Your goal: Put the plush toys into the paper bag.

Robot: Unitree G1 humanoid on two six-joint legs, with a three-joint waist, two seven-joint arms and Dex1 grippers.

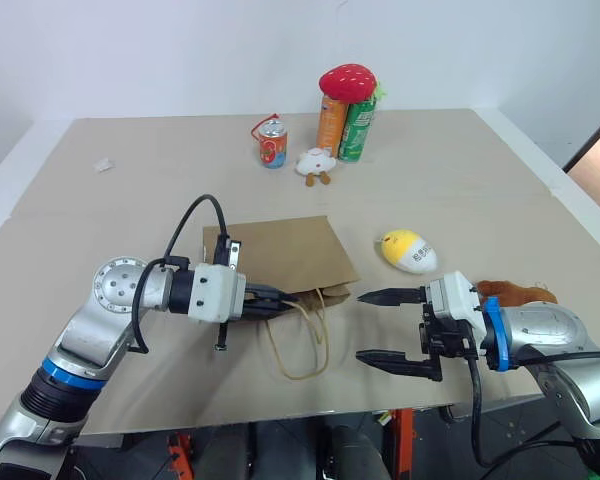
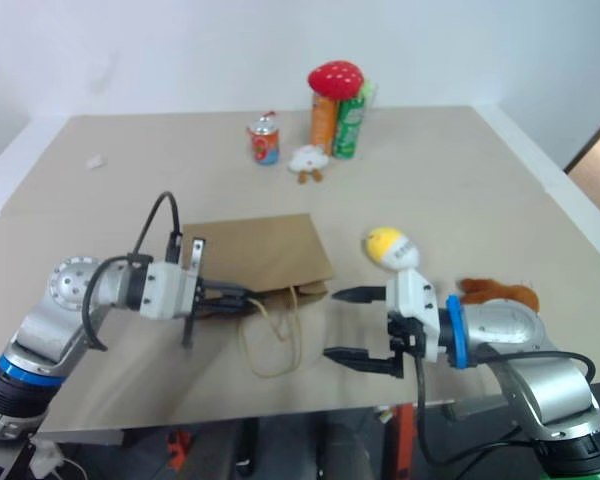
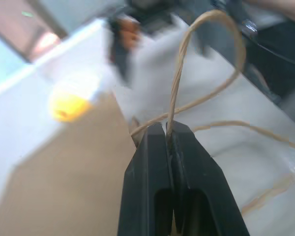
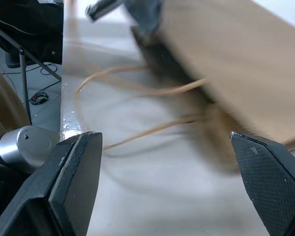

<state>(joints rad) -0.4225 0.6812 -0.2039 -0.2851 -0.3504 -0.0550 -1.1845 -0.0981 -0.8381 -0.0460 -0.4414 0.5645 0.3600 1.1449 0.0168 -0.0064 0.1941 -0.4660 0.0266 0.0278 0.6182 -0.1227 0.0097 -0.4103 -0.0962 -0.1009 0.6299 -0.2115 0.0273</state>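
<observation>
The paper bag (image 1: 280, 255) lies flat on the table (image 1: 130, 160), mouth toward the robot, plain brown and creased, its two beige cord handles (image 1: 305, 340) trailing in loops toward the near edge; the left gripper (image 1: 280, 300) has its black fingers pressed together on one of those cords right at the bag's rim, and the left wrist view shows the cord rising out from between the closed tips; that grip looks meant to lift one side of the mouth so the bag can gape, since a flat bag takes nothing in. The right gripper (image 1: 390, 328) hovers just beside the mouth on the other side, fingers spread wide apart and empty, pointing across at the bag, likely waiting to catch the other rim or handle. The egg-shaped toy (image 1: 408, 251), yellow on top and white below, rests on the table near the bag's right side, a short reach away; the fuzzy brown toy (image 1: 520, 293) lies just behind the right wrist, half hidden by the arm; neither is in the bag yet, so the loading has not begun. Farther back stand a small red and blue can (image 1: 272, 143), two tall cans (image 1: 345, 128) in orange and green with a red strawberry plush (image 1: 347, 82) perched on them, and a little white plush (image 1: 316, 162) in front.
</observation>
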